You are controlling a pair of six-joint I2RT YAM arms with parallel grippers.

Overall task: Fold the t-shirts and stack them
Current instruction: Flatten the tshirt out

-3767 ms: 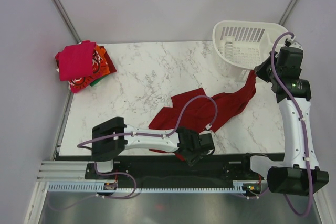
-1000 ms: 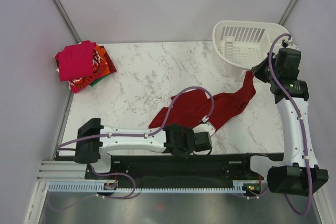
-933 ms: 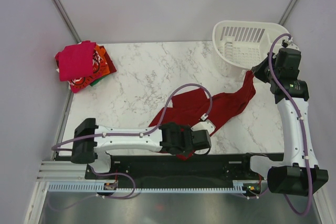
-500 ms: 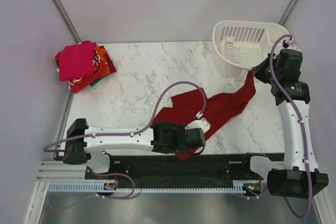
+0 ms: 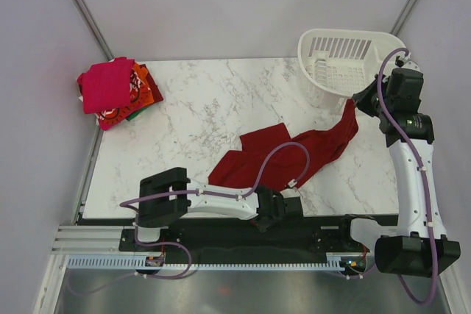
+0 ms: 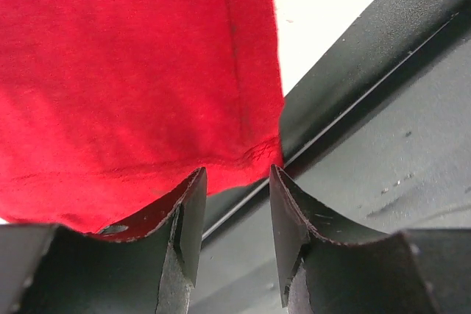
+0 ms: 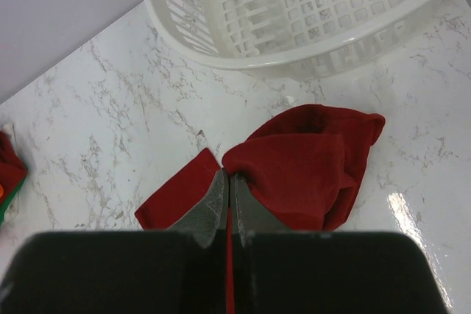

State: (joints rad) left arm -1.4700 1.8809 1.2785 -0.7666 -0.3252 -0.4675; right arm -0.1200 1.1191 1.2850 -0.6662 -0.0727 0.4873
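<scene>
Spreading step, I reckon: the dark red t-shirt (image 5: 294,154) lies from the near edge of the desk (image 5: 191,108) toward its far right corner. My right end effector (image 7: 228,182) is clamped on the far end. The left end effector (image 6: 237,182) stands apart at the hem corner, which I'd grip next.

Your left arm (image 5: 213,200) lies low and nearly flat, reaching rightward from its base along the front. Its wrist is turned so the left hand (image 6: 237,182) points nearly straight down. Its two fingers (image 6: 188,218) stand parted, with a clear gap between the tips. Your right arm (image 5: 416,174) rises from its base at the right and stretches straight away from you, with the wrist bent back toward the left. The right hand (image 7: 228,182) is raised, its fingers pressed together tip to tip, pinching a fold of shirt (image 7: 294,167).
</scene>
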